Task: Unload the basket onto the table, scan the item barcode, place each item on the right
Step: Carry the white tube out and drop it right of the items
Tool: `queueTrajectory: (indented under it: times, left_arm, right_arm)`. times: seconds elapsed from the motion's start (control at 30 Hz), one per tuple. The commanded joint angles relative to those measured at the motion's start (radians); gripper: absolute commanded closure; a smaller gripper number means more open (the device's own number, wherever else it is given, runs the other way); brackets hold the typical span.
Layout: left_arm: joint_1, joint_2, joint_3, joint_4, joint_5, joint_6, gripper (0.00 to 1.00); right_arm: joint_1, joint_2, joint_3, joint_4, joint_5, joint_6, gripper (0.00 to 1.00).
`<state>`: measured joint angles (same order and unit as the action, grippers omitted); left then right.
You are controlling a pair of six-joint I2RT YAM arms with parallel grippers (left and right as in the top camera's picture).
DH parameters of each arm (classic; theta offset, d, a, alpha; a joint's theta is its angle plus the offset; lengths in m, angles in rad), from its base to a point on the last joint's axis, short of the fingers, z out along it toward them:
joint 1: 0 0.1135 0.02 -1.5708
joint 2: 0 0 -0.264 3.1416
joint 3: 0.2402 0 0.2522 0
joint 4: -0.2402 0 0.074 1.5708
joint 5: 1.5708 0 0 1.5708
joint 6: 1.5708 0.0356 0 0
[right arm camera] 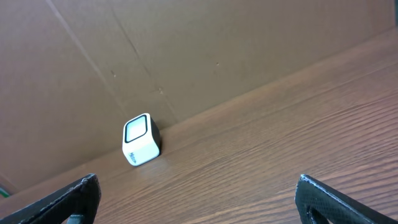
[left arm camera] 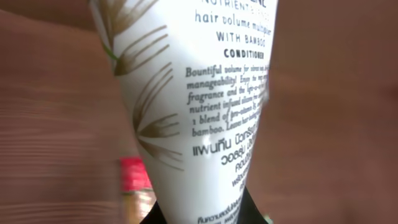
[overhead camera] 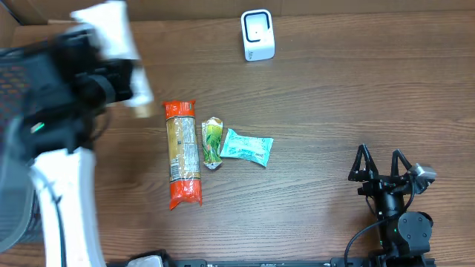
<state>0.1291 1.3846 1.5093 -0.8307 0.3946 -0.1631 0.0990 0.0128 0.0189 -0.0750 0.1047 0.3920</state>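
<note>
A white conditioner tube (overhead camera: 110, 31) with printed text and bamboo leaves is held up above the table's left side, and my left gripper (overhead camera: 119, 78) is shut on it. In the left wrist view the tube (left arm camera: 186, 93) fills the frame, and the gripper (left arm camera: 202, 214) clamps its narrow end between black fingers (left arm camera: 252, 210). No barcode shows on the side facing that camera. The white scanner (overhead camera: 257, 35) stands at the back of the table; the right wrist view shows the scanner (right arm camera: 142, 139) against the cardboard wall. My right gripper (overhead camera: 380, 165) rests open and empty at the front right, and its wrist view shows the gripper (right arm camera: 199, 199) over bare wood.
An orange-ended pasta packet (overhead camera: 182, 153), a small green sachet (overhead camera: 212, 142) and a teal packet (overhead camera: 247, 147) lie in a row mid-table. A brown cardboard wall (right arm camera: 186, 43) runs behind the scanner. A dark mesh basket (overhead camera: 15, 81) sits at the left edge.
</note>
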Motion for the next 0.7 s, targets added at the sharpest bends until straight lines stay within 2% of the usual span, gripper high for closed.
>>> queueTrajectory:
  times: [0.0,0.2,0.33,0.43,0.5,0.67]
  left_arm:
    - [-0.159,0.102,-0.036,0.023,0.086,-0.031,0.96]
    - [-0.384,0.363,-0.050,0.130,0.211,-0.037,0.96]
    - [-0.459,0.509,-0.050,0.229,0.307,-0.123,0.96]
    - [-0.513,0.620,-0.050,0.362,0.436,-0.213,0.96]
    - [-0.547,0.659,-0.050,0.397,0.454,-0.257,0.96]
    - [-0.626,0.703,-0.050,0.389,0.399,-0.260,0.96]
  right_arm:
    - [-0.002,-0.009,-0.011,0.005,0.007,0.003,0.00]
    - [-0.002,-0.009,-0.011,0.005,0.007,0.003,0.00]
    - [-0.002,-0.009,-0.011,0.005,0.007,0.003,0.00]
    - [-0.002,-0.009,-0.011,0.005,0.007,0.003,0.00]
    - [-0.002,-0.009,-0.011,0.005,0.007,0.003,0.00]
    - [-0.002,-0.009,-0.011,0.005,0.007,0.003,0.00]
